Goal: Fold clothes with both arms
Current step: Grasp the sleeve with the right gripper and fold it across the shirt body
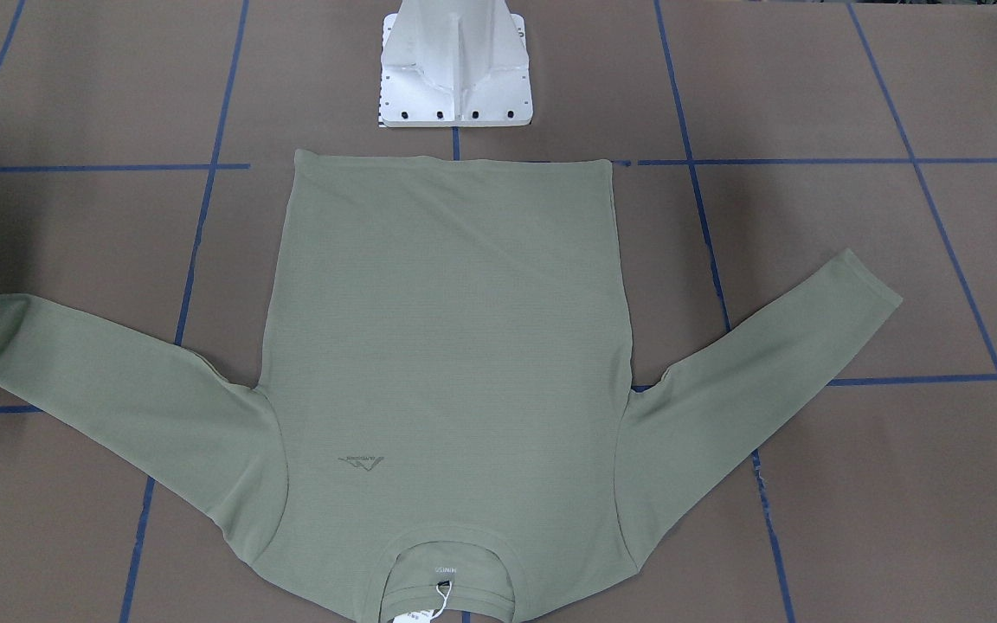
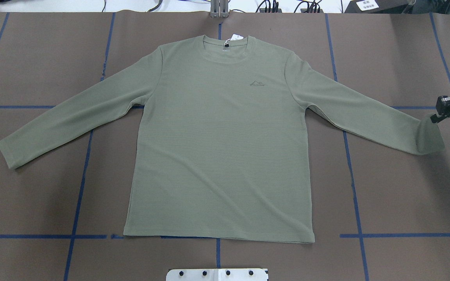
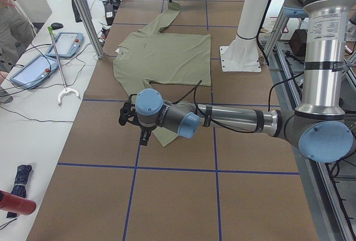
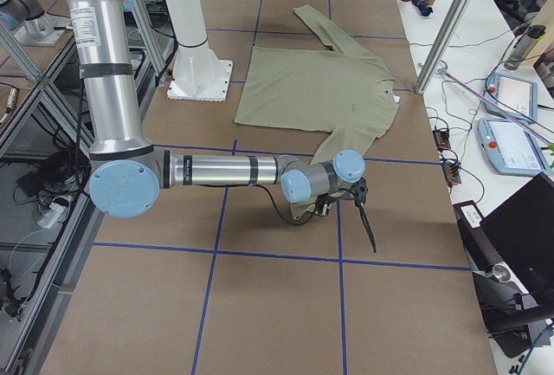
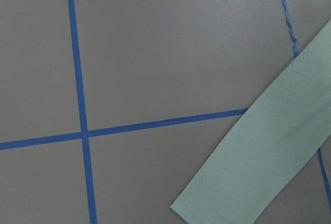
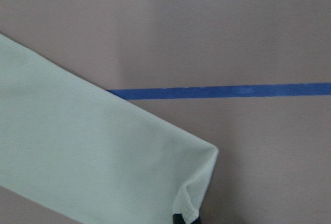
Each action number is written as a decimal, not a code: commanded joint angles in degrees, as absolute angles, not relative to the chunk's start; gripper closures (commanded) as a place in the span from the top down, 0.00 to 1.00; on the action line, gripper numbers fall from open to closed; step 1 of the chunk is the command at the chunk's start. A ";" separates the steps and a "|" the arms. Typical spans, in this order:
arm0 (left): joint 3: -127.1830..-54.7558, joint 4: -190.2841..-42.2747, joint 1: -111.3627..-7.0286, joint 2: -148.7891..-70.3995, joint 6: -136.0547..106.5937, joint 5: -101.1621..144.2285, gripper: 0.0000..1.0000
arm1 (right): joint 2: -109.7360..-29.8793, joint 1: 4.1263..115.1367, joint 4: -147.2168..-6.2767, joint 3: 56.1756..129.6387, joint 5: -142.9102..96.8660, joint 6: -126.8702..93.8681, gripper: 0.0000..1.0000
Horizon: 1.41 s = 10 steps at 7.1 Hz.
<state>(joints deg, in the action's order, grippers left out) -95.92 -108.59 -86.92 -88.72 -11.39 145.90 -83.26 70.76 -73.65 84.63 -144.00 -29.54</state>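
Wherever bare (blue tape (image 2: 404, 235)), brown tabletop (image 2: 33, 187).

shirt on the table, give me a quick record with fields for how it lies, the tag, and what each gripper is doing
shirt: green long-sleeved shirt, flat on the table, front up, unfolded
neck: on the side away from the robot, white hang tag at the collar
sleeves: both sleeves spread out to the sides
right gripper: right gripper at the cuff on the robot's right, cuff corner puckered; closed on the cloth
left gripper: left gripper above the other cuff, apparently clear of it; open
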 commanded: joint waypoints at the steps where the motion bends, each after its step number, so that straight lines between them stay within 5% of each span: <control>1: -96.77 -108.45 -86.92 -88.51 -11.43 147.21 1.00 | -79.49 65.16 -73.65 96.03 -144.05 -50.51 0.00; 4: -96.24 -108.72 -86.92 -88.50 -11.34 147.04 1.00 | -53.62 51.53 -73.83 89.69 -133.20 -80.97 0.00; 6: -96.15 -108.81 -86.92 -88.42 -11.25 147.22 1.00 | -33.06 43.47 -72.86 73.39 -120.85 -88.30 0.00; 10: -96.33 -108.72 -86.75 -88.33 -12.83 146.60 1.00 | -21.90 31.67 -62.49 58.64 -103.14 -88.68 0.00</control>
<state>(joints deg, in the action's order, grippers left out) -96.26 -108.66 -86.77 -88.43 -12.79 146.68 -24.61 34.71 -63.99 61.96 -108.51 -88.62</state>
